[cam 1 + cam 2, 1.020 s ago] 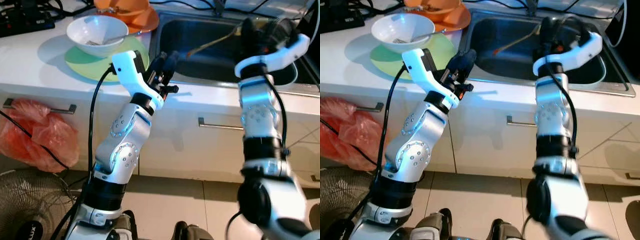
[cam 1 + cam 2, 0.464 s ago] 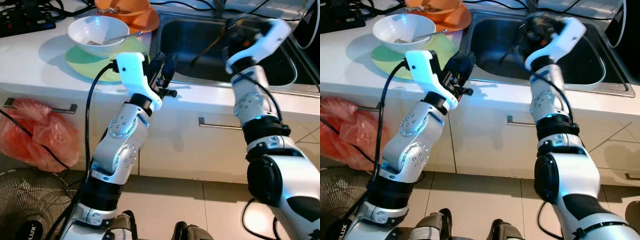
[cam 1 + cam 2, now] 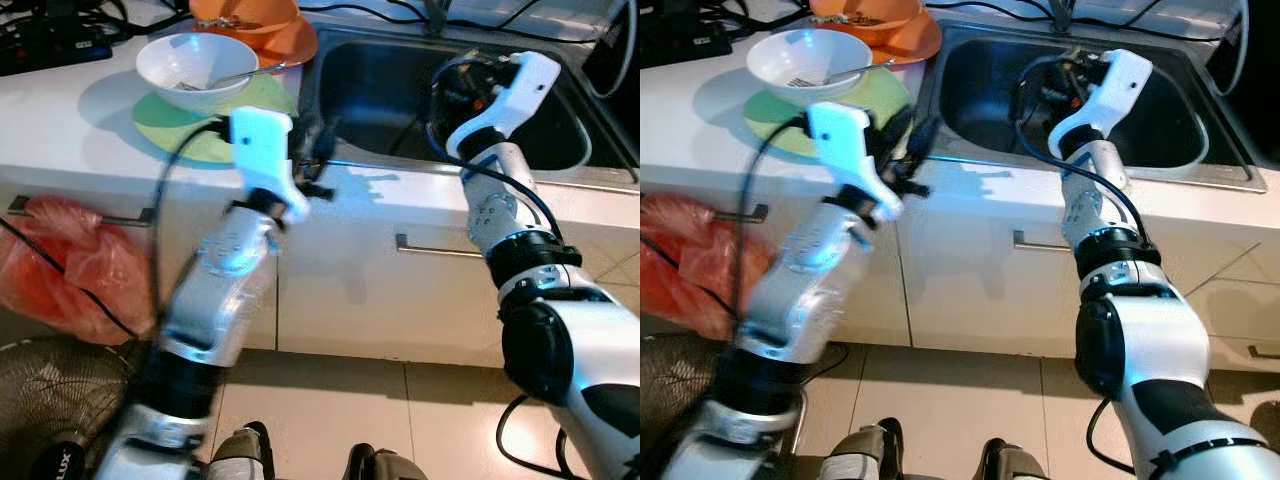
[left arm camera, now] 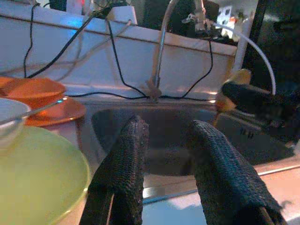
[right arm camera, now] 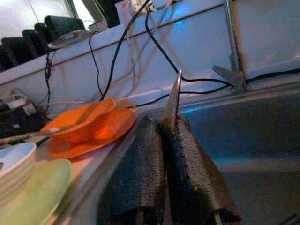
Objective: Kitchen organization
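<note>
Wooden utensil [image 5: 174, 101] pinched in right gripper [image 5: 168, 136] over sink [image 3: 385, 75]; left gripper [image 4: 164, 140] parted.

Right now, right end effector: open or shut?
Shut. In the right wrist view the right end effector has its fingers pressed onto a thin wooden utensil, above the sink.
</note>
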You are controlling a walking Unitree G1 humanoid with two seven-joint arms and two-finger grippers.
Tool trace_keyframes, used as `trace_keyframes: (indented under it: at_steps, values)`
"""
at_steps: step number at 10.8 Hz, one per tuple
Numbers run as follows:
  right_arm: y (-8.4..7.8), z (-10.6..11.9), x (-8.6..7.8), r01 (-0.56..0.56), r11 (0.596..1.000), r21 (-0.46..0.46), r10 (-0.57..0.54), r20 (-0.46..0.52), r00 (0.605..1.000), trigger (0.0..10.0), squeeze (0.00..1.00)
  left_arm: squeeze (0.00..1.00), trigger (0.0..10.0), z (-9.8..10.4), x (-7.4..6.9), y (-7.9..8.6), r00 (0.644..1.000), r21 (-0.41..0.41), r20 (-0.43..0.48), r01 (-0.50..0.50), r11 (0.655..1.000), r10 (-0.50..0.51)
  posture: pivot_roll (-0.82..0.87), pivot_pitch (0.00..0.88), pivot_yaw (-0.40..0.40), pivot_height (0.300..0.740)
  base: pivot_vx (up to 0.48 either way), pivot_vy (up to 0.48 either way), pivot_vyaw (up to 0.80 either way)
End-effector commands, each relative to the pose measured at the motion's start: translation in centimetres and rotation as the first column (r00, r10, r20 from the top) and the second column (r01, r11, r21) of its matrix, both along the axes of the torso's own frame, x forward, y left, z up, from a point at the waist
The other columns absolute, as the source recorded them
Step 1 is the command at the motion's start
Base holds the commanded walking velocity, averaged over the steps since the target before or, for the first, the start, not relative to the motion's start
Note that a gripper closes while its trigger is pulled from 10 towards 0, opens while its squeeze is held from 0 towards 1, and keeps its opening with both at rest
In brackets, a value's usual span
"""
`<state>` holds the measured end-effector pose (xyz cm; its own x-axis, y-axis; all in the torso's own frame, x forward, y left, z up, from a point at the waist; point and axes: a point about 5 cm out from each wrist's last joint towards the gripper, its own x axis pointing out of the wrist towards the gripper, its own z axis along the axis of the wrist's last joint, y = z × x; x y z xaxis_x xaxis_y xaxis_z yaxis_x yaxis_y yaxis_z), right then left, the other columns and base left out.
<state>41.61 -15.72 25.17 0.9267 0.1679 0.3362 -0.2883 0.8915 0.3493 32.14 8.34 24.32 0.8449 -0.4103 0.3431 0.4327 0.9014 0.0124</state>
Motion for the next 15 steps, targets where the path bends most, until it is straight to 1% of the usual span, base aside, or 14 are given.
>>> trace_keyframes:
  at_steps: [1,3,4,6,7,8,9,10,13,14,15]
  values:
    - [-0.5,0.6,0.0,0.012,1.000,-0.029,-0.012,0.023,1.000,10.0,0.00,0.00,10.0,-0.4,-0.2,0.3,1.000,0.014,-0.007,0.014,1.000,-0.014,0.15,0.128,-0.063,0.740,0.000,0.000,0.00]
    - [-0.5,0.1,0.0,0.008,0.999,-0.035,-0.008,0.008,1.000,10.0,0.00,0.00,10.0,-0.6,-0.6,0.7,0.998,0.066,-0.012,0.070,0.995,-0.070,0.15,0.124,-0.064,0.740,0.000,0.000,0.00]
    - [-0.1,0.0,0.0,-0.005,0.999,-0.042,0.006,0.008,1.000,10.0,0.00,0.00,10.0,-0.7,-0.6,0.9,0.995,0.092,-0.006,0.102,0.991,-0.102,0.15,0.124,-0.065,0.740,0.000,0.000,0.00]
    - [0.1,0.0,0.1,-0.011,0.999,-0.040,0.011,0.007,1.000,10.0,0.00,0.00,10.0,-0.5,-0.6,1.4,0.993,0.094,0.016,0.113,0.989,-0.115,0.16,0.127,-0.066,0.740,0.000,0.000,0.00]
    - [0.1,-0.1,0.1,-0.014,0.999,-0.036,0.014,0.003,1.000,10.0,0.00,0.00,10.0,-0.4,-0.7,1.4,0.993,0.099,0.011,0.120,0.988,-0.121,0.16,0.132,-0.068,0.740,0.000,0.000,0.00]
    - [0.2,-0.2,0.1,-0.018,1.000,-0.025,0.018,-0.003,1.000,10.0,1.00,0.00,10.0,-0.2,-0.8,1.2,0.992,0.099,-0.004,0.128,0.987,-0.128,0.16,0.138,-0.068,0.740,0.000,0.000,0.00]
    - [0.2,-0.2,0.1,-0.017,1.000,-0.026,0.017,-0.005,1.000,10.0,1.00,0.00,10.0,-0.2,-0.8,1.1,0.992,0.094,-0.006,0.127,0.987,-0.127,0.16,0.138,-0.068,0.740,0.000,0.000,0.00]
    - [0.2,-0.2,0.1,-0.018,0.999,-0.034,0.017,-0.005,1.000,10.0,0.00,0.00,10.0,0.0,-0.8,1.0,0.992,0.083,-0.008,0.130,0.988,-0.130,0.16,0.141,-0.068,0.740,0.000,0.000,0.00]
    - [0.5,-0.1,0.1,-0.034,0.999,-0.028,0.034,0.006,0.999,10.0,0.00,0.00,10.0,-0.1,-0.8,0.9,0.991,0.069,-0.011,0.135,0.988,-0.134,0.16,0.146,-0.068,0.740,0.000,0.000,0.00]
    - [0.6,0.0,0.1,-0.039,0.999,-0.005,0.039,0.012,0.999,10.0,0.00,0.00,10.0,0.0,-0.7,1.0,0.993,0.062,-0.014,0.121,0.991,-0.121,0.16,0.148,-0.067,0.740,0.000,0.000,0.00]
    - [0.7,0.4,0.1,-0.054,0.997,0.062,0.053,0.025,0.998,10.0,0.00,0.00,10.0,0.1,-0.6,1.2,0.996,0.046,-0.015,0.091,0.995,-0.091,0.16,0.153,-0.067,0.740,0.000,0.000,0.00]
